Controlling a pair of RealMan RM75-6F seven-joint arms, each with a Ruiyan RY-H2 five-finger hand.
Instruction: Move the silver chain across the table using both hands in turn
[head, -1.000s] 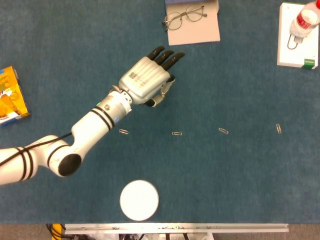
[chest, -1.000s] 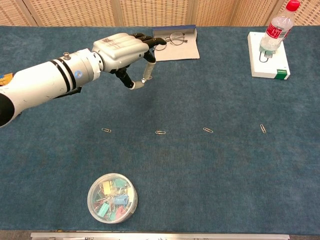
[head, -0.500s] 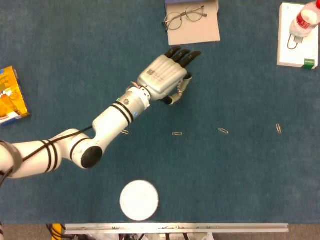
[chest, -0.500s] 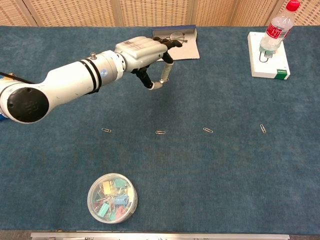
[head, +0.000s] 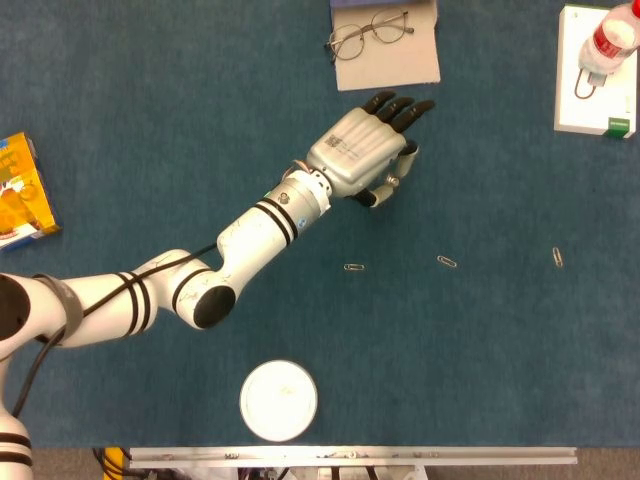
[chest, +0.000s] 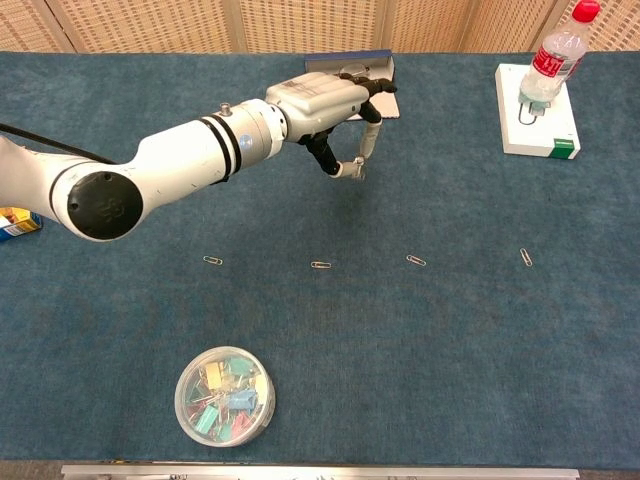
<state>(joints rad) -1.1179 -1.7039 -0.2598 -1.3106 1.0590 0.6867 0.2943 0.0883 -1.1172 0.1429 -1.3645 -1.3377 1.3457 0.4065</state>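
The left hand (head: 368, 160) is seen extended over the blue table covering (head: 480, 350), palm down, near the eyeglasses (head: 367, 33) resting on a notebook (head: 390, 62). Its fingers are stretched forward with the thumb hanging below; whether anything is pinched beneath the palm cannot be told from either view. No silver chain is made out anywhere in the pictures, so its position cannot be stated; only four paper clips, among them one (head: 354, 268) below the hand, are laid in a row. The right hand is not shown in either view. Progress is judged to be early or indeterminate: no hand-over is evidenced, and the right hand's turn remains outstanding. Compared with the earlier frames, the left arm is found reaching further to the right across the table, the hand posture being unchanged. A lidded tub of binder clips (chest: 224, 396) stands at the near edge.
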